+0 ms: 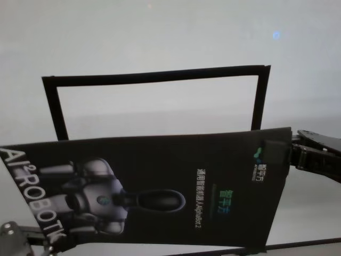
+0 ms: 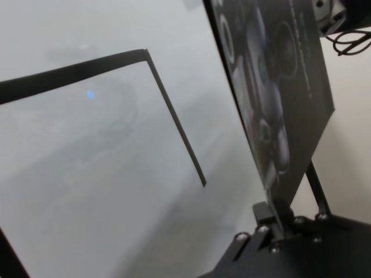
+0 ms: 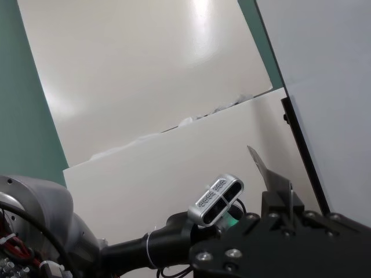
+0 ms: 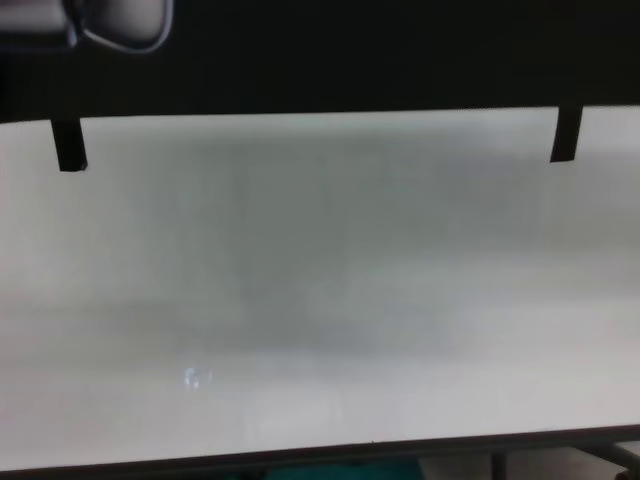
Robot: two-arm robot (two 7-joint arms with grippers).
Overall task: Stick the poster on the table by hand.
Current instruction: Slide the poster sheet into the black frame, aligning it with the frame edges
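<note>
The white table [image 1: 160, 48] has a black tape frame [image 1: 154, 77] around its middle. I hold the poster [image 1: 160, 186] above the near side, my right claw [image 1: 285, 152] and left claw [image 2: 272, 223] clamped on its ends. Next I must line it up inside the frame and lower it flat.

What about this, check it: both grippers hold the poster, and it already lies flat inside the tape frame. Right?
Wrong. The left gripper and right gripper do hold the poster, but it does not lie flat inside the tape frame: the left wrist view shows it held tilted above the table.
</note>
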